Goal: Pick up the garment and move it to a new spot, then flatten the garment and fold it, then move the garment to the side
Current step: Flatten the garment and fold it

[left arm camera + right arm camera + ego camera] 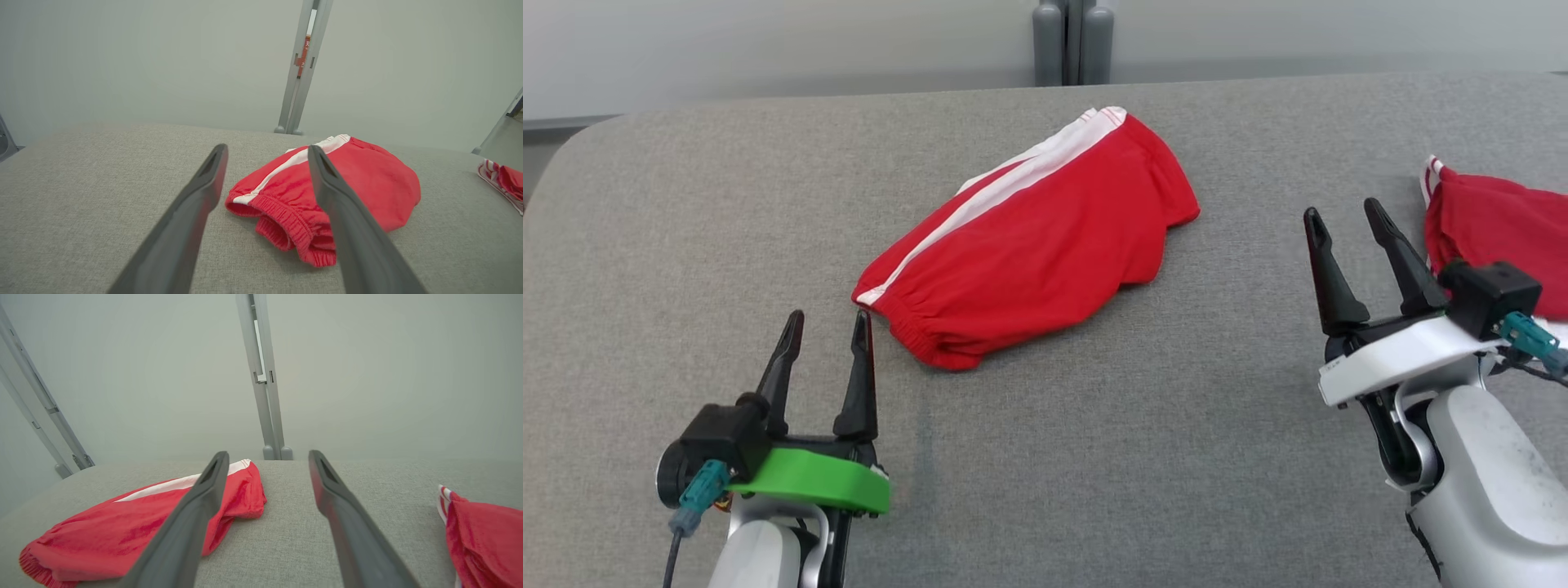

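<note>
The garment [1037,245] is a pair of red shorts with a white side stripe, lying folded over in the middle of the grey table [1094,425]. Its elastic waistband end points toward my left gripper [827,324], which stands open just short of that corner with nothing between its fingers. In the left wrist view the garment [367,183] lies right beyond the open left gripper [267,149]. My right gripper [1343,211] is open and empty to the right of the garment. In the right wrist view the garment [135,522] lies to the left of the right gripper [267,455].
A second red garment with white trim [1499,237] lies at the table's right edge, partly behind my right wrist; it appears again as the second garment [482,539]. A grey post [1074,41] stands behind the table's far edge against a pale wall.
</note>
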You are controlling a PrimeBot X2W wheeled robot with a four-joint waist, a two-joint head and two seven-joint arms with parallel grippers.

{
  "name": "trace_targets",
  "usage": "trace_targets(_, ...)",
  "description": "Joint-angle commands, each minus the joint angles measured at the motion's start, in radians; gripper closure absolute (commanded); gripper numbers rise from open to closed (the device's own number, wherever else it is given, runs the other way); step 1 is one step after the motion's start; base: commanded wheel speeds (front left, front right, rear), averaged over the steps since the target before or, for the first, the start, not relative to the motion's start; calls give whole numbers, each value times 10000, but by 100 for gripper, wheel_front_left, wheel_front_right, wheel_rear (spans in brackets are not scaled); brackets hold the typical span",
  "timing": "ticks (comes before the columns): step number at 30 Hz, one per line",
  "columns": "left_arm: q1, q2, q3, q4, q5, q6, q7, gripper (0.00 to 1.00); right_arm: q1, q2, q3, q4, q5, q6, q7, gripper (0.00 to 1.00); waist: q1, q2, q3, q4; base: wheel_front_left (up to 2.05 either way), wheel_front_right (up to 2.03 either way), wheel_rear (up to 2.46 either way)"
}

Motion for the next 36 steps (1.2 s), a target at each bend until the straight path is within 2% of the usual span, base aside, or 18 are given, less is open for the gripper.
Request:
trace_targets(1,289,-7,45,-35,125,-37,-23,0,286,140,-180,-185,-189,-1,-37,0,0,-1,-158,-158,0,0,0)
trace_targets(5,492,-20,-63,-104,210,-59,-23,0,811,503,-470,-456,-500,-1,-37,0,0,-1,-163,-147,0,0,0)
trace_targets(11,348,-23,-170,-118,38,-74,-23,0,1038,712,-621,-528,-657,-1,-38,0,0,-1,-88,21,0,0,0)
trace_targets(14,188,-24,-256,-127,76,-59,-23,0,931,807,-630,-358,-379,-1,9,0,0,-1,51,153,0,0,0)
trace_targets(18,45,-20,-386,-116,11,-64,-23,0,612,1119,-687,-150,713,1,521,0,0,-1,353,421,0,0,0)
trace_targets(25,-290,-23,-843,60,203,-71,-23,0,-243,1659,-1341,358,3707,1,2517,0,0,-1,991,1130,0,0,0)
trace_targets(27,-362,-18,-1019,62,153,-71,-23,0,-549,1740,-1627,635,4252,2,3100,0,0,-1,1153,1388,0,0,0)
trace_targets(32,-537,-20,-1327,96,-157,-4,-23,0,-1256,1882,-2293,1615,4917,2,4234,0,0,-1,1456,2017,0,0,0)
trace_targets(36,-592,-21,-1642,84,-80,80,-23,0,-1854,1931,-2938,2560,4872,2,4678,0,0,-1,1651,2513,0,0,0)
